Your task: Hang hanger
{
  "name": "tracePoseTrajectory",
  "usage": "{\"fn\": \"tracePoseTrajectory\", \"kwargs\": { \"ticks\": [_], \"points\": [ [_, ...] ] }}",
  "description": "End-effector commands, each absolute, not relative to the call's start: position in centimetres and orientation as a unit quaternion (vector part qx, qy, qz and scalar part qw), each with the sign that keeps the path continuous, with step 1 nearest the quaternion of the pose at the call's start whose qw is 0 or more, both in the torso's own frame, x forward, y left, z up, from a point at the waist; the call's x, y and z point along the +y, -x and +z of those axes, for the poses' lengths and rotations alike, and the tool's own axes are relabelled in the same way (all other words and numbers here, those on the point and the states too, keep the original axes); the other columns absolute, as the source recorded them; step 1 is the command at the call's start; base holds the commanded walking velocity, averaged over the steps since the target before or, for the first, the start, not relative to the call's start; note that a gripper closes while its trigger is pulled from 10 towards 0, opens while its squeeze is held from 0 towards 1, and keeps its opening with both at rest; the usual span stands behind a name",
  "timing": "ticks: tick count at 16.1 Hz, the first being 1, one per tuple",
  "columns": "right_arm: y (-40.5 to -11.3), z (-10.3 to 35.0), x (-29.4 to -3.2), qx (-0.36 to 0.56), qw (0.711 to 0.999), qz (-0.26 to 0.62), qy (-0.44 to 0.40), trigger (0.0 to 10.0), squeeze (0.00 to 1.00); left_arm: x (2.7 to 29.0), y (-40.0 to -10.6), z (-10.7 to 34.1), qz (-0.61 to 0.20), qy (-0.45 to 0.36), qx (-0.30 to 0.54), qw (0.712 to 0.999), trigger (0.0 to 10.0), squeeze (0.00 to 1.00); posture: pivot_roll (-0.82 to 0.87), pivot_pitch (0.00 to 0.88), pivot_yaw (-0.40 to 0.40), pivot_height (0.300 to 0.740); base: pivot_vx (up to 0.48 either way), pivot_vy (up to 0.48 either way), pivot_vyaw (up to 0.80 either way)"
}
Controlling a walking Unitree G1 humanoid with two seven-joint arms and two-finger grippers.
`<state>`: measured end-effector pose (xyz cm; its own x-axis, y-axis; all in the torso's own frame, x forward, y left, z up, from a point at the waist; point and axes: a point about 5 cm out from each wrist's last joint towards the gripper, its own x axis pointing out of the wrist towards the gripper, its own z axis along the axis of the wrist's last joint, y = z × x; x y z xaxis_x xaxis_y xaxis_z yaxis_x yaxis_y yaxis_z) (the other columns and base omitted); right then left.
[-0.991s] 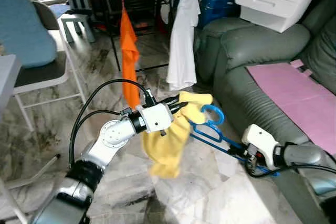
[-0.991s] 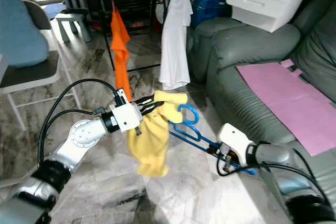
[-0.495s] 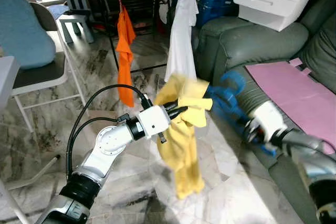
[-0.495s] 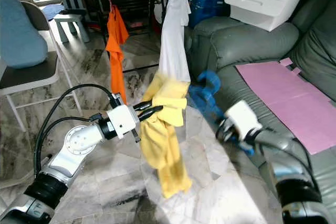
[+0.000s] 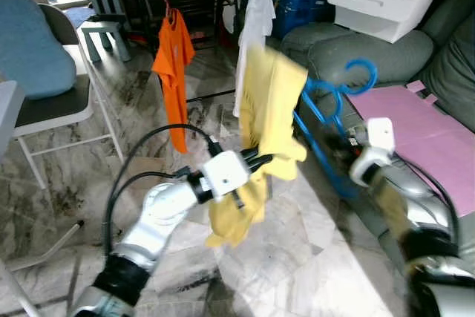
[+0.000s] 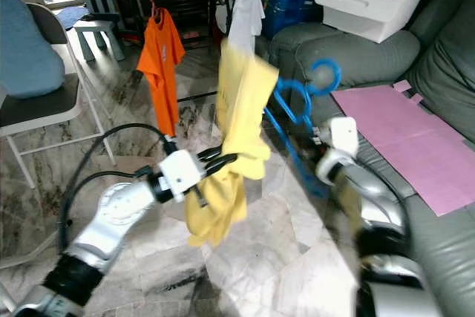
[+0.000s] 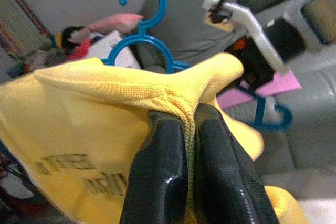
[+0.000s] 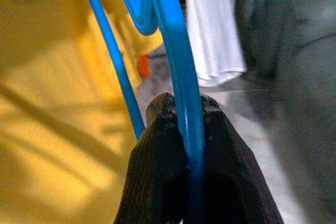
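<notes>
The right end effector (image 8: 178, 124) is gripping the blue hanger (image 5: 330, 120) near the sofa (image 5: 371, 57); the left end effector (image 7: 186, 129) is pinching the yellow shirt (image 5: 271, 109).

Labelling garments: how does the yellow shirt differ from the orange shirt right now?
The yellow shirt hangs crumpled, pinched by the left pincer; the orange shirt hangs flat from the rack. The yellow one is near the robot, the orange one farther back. The right pincer grips the hanger. Both are short-sleeved shirts.
</notes>
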<state>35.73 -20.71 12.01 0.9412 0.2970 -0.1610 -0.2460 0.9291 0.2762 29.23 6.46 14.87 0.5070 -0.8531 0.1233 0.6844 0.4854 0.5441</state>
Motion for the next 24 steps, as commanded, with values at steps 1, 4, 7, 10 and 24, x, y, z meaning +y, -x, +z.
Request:
{"fn": "tracePoseTrajectory", "kwargs": {
  "ticks": [1,4,7,10,24],
  "points": [
    [-37.0,15.1,-20.7,0.046,0.965,0.098,-0.238,10.0,0.0,5.2,-28.6,15.2,-0.48,-0.231,-0.212,0.819,10.0,0.0,-0.17,0.043,0.021,0.74,0.0,0.0,0.0],
    [-37.7,16.5,-18.5,0.043,0.942,0.112,-0.314,10.0,0.0,4.5,-28.1,14.8,-0.489,-0.23,-0.209,0.815,10.0,0.0,-0.17,0.044,0.017,0.74,0.0,0.0,0.0],
    [-36.6,19.1,-13.7,0.043,0.898,0.247,-0.361,10.0,0.0,4.9,-28.4,13.7,-0.48,-0.263,-0.192,0.815,10.0,0.0,-0.17,0.045,0.012,0.74,0.0,0.0,0.0],
    [-35.8,22.0,-13.4,-0.006,0.832,0.291,-0.472,10.0,0.0,5.2,-28.6,13.1,-0.478,-0.268,-0.178,0.817,10.0,0.0,-0.17,0.046,0.011,0.74,0.0,0.0,0.0],
    [-34.1,14.9,-17.6,0.072,0.961,0.25,0.092,10.0,0.0,5.6,-28.7,12.5,-0.474,-0.278,-0.174,0.817,10.0,0.0,-0.18,0.045,0.01,0.74,0.0,0.0,0.0]
  ]
}}
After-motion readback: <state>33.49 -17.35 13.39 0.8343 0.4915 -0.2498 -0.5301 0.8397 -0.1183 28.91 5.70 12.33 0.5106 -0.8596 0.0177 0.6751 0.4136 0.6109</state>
